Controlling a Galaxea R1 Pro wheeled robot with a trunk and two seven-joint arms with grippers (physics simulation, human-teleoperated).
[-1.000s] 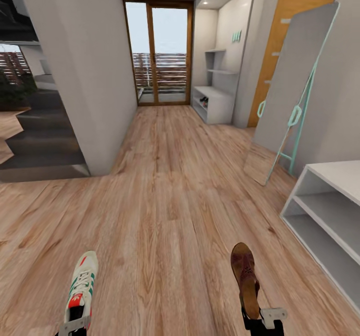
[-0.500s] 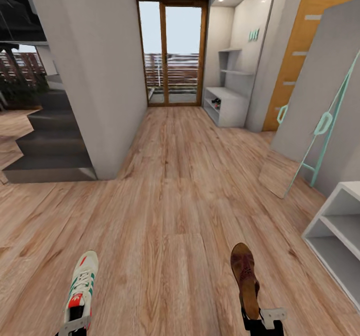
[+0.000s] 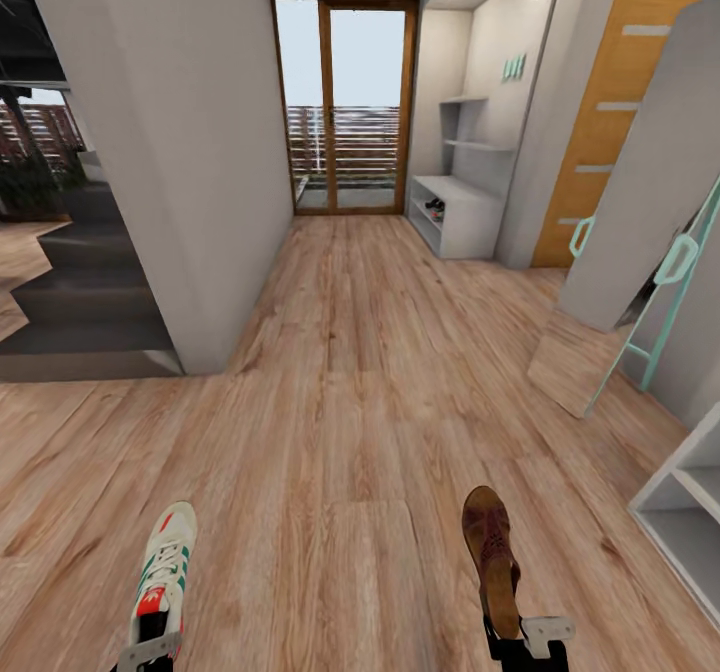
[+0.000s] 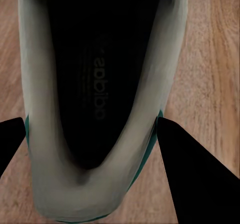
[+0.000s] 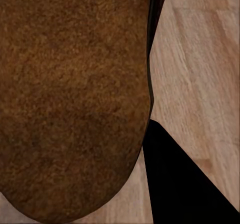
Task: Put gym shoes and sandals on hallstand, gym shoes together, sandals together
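Observation:
In the head view my left gripper [image 3: 150, 648] is shut on the heel of a white gym shoe [image 3: 165, 564] with green stripes, toe pointing forward above the corridor floor [image 3: 350, 372]. The left wrist view looks into the gym shoe's [image 4: 100, 84] dark opening, with black fingers [image 4: 182, 176] on both sides. My right gripper [image 3: 524, 642] is shut on a brown sandal [image 3: 490, 552], whose brown footbed [image 5: 70, 99] is close to the right wrist camera. The light grey hallstand [image 3: 458, 214] with wall shelves stands far down the corridor on the right. Something small and dark lies on its lower tier.
A low grey two-tier bench [image 3: 690, 507] sits at the right edge. A tall mirror with a mint frame [image 3: 640, 212] leans on the right wall before an orange door. A white wall block [image 3: 170, 152] and dark stairs [image 3: 80, 312] stand left. Glass doors [image 3: 345, 102] close the corridor's end.
The whole view has shifted: the camera has moved along the corridor, and the low bench has slid toward the right edge. Both shoes stay held the same way.

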